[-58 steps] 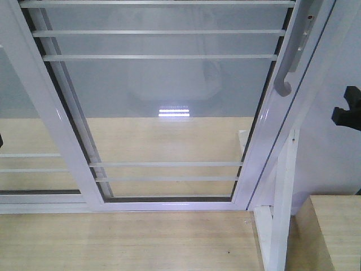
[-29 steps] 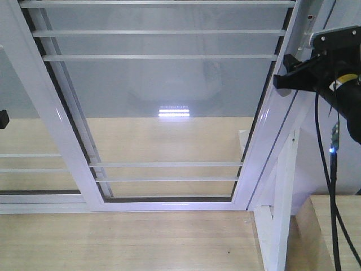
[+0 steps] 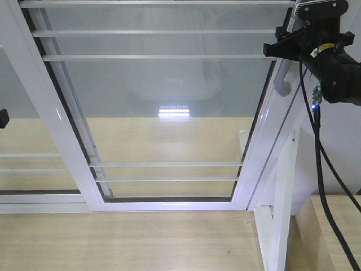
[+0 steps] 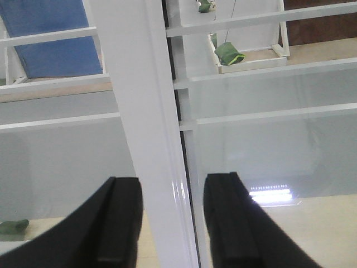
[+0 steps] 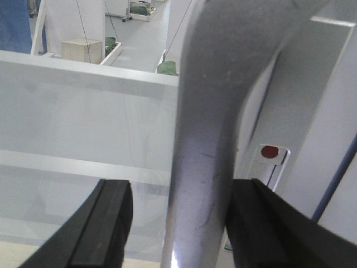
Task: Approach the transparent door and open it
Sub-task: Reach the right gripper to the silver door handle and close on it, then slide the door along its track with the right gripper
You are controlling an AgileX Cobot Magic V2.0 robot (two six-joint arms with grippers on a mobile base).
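The transparent door fills the front view: clear glass, white frame, thin white bars. Its curved silver-grey handle sits on the right stile. My right gripper is at the handle's upper part, open. In the right wrist view the handle runs between the two black fingers; the right finger touches it and the left finger stands apart. My left gripper is open with nothing in it, facing a white frame stile. Only a black tip of the left gripper shows at the front view's left edge.
A similar barred glass panel overlaps on the left behind a slanted white stile. A bare white post stands at lower right beside a light wood block. A black cable hangs from the right arm. Wood floor lies below.
My right arm has come in from the right edge and moved left onto the handle. The handle's lower hook shows again below the gripper. The door has not moved.
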